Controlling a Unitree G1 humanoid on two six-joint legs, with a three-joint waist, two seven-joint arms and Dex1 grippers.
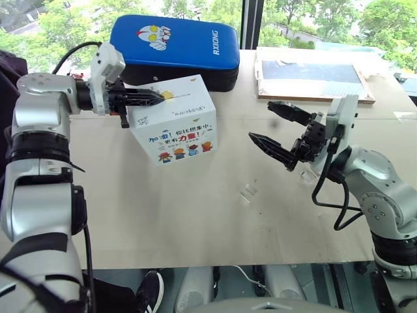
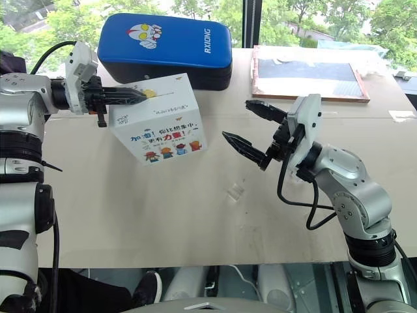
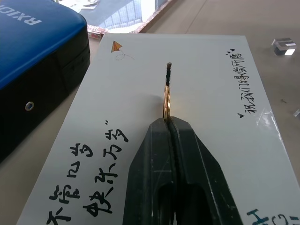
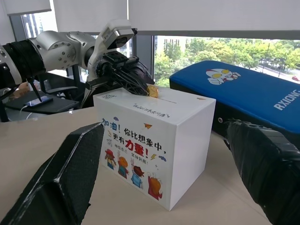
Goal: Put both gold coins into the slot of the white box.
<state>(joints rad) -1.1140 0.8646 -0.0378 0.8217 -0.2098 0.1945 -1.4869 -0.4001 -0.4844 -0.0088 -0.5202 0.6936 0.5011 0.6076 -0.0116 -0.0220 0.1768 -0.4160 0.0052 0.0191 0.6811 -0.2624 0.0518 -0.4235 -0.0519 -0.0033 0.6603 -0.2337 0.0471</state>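
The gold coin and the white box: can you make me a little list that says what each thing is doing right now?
gold coin: held on edge, pinched at the tips of the left gripper, lined up with the slot
slot: thin dark slit in the box's top, right at the coin's edge
white box: on the table, in front of the blue cushion
blue cushion: behind the box
right gripper: fingers wide apart, holding nothing, off to the box's side
clear holder: lying on the table
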